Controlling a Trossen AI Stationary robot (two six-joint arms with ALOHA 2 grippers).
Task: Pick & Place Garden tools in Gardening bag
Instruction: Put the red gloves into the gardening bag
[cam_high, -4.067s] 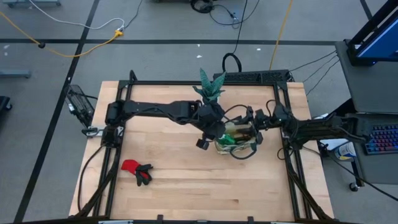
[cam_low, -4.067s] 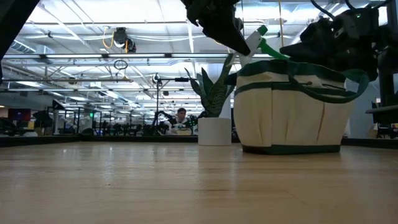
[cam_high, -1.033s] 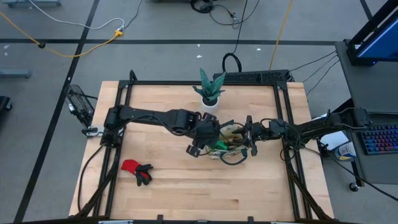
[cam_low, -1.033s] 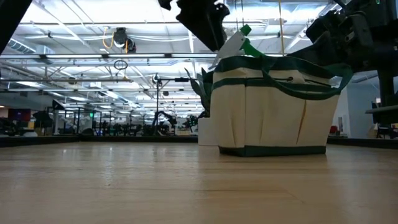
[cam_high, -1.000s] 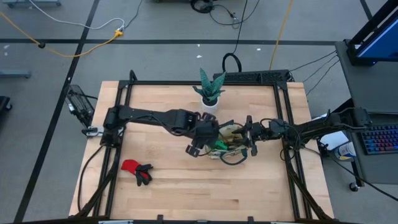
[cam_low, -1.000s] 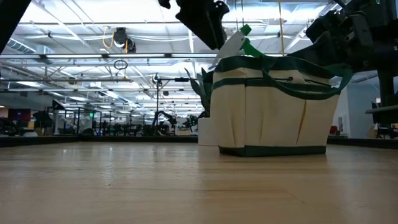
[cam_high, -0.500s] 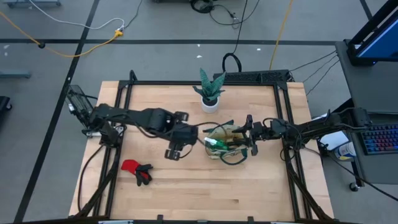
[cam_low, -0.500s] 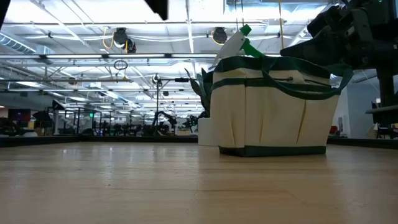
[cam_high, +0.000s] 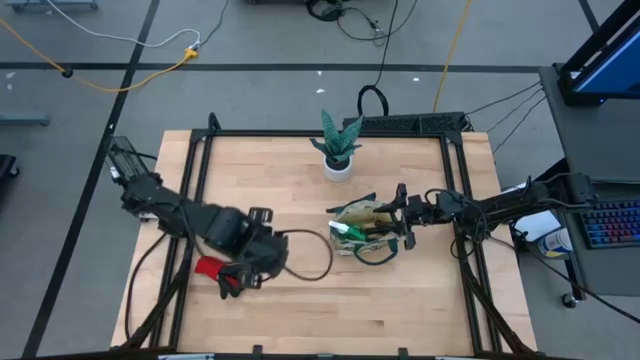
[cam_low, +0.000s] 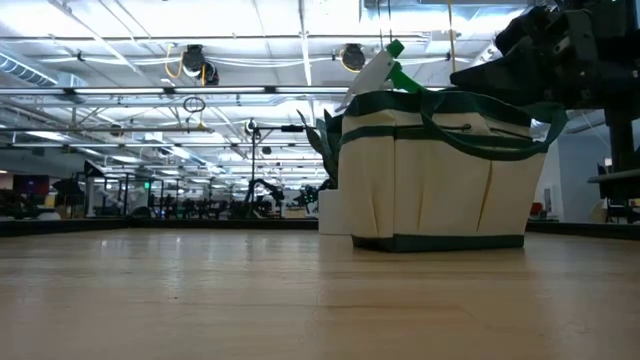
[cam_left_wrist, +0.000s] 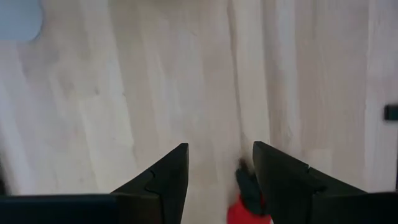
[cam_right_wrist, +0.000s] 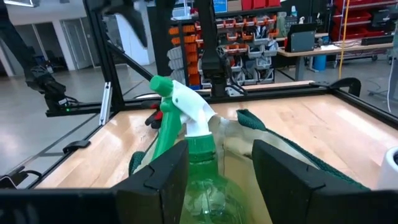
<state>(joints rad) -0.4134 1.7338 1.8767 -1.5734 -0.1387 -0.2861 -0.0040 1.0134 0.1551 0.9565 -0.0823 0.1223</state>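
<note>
Hovering left gripper (cam_left_wrist: 214, 180), fingers spread (empty), directly above red-and-black gloves (cam_high: 218, 273), bag (cam_high: 362, 236) well apart.

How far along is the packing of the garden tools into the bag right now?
Done: the green spray bottle stands in the gardening bag. In hand: nothing yet; the left gripper is open over the red-and-black gloves, while the right gripper, also open, waits at the bag. Left: grasping and bagging the gloves.

Left gripper (cam_high: 243, 276) high over the table's front left, fingers apart. Right gripper (cam_high: 398, 224) extended toward centre, fingers apart.
</note>
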